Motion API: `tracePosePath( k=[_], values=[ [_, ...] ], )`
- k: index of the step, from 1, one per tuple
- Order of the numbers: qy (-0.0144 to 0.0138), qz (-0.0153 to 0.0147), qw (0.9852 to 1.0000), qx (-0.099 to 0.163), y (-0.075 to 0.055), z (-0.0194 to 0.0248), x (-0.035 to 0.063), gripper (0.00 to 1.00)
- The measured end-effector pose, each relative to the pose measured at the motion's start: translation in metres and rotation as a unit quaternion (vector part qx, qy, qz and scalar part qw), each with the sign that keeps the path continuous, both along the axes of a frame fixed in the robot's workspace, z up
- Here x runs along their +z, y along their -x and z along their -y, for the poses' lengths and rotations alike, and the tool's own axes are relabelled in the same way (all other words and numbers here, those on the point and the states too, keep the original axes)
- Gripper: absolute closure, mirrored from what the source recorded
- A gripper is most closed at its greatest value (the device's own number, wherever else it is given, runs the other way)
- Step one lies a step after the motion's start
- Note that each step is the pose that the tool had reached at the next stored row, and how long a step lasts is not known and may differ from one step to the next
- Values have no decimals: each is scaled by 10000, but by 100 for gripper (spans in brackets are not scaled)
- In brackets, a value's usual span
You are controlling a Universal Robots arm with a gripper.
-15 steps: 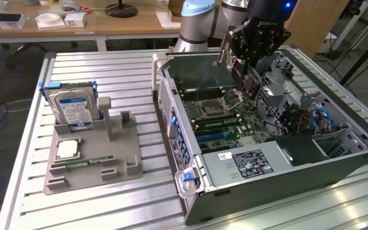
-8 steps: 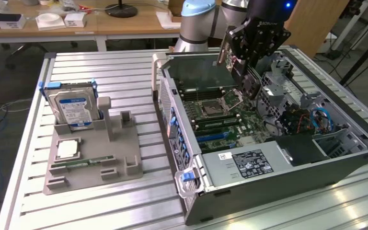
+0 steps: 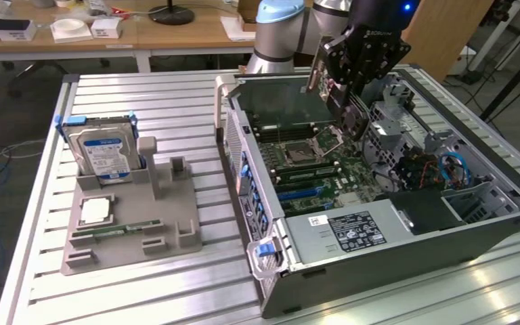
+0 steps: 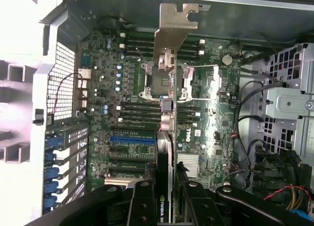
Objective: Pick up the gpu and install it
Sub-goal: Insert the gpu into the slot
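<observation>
Gripper [image 4: 167,187]: clamped on the gpu [image 4: 172,34], a finger on each face.
Gpu: held edge-on over the open case [image 3: 405,250], above the motherboard [image 4: 216,113], with its silver bracket toward the case's end wall.
Room: the case's side is open; inside it, cables and a metal cage crowd one side of the board.
Edges: the card's long edge faces the slots.
Count: one gpu, one case; on the exterior view's left of the case, one grey holder [image 3: 124,247] with one hard drive [image 3: 105,152], one memory stick [image 3: 116,230] and one chip [image 3: 95,211].

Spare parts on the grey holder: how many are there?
3: a hard drive standing at the holder's far end, a square silver chip flat in the middle, a green memory stick nearer the camera.
</observation>
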State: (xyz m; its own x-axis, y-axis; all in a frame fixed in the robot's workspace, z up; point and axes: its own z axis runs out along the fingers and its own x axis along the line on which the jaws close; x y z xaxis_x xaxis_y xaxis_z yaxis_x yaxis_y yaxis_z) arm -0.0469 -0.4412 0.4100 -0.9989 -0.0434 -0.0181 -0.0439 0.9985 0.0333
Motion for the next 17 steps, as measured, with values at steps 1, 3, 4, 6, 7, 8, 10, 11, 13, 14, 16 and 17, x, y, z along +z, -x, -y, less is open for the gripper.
tracePosePath(
  k=[1, 3, 4, 6, 7, 8, 10, 11, 13, 14, 16, 17],
  values=[
    [0, 0, 10000, 4, 0, 0, 0, 74],
    [0, 0, 10000, 13, 0, 0, 0, 74],
    [0, 0, 10000, 18, 0, 0, 0, 74],
    [0, 0, 10000, 27, 0, 0, 0, 74],
    [0, 0, 10000, 32, 0, 0, 0, 74],
    [0, 0, 10000, 36, 0, 0, 0, 74],
    [0, 0, 10000, 47, 0, 0, 0, 74],
    [0, 0, 10000, 53, 0, 0, 0, 74],
    [0, 0, 10000, 64, 0, 0, 0, 74],
    [0, 0, 10000, 69, 0, 0, 0, 74],
    [0, 0, 10000, 84, 0, 0, 0, 74],
    [0, 0, 10000, 96, 0, 0, 0, 74]
  ],
)
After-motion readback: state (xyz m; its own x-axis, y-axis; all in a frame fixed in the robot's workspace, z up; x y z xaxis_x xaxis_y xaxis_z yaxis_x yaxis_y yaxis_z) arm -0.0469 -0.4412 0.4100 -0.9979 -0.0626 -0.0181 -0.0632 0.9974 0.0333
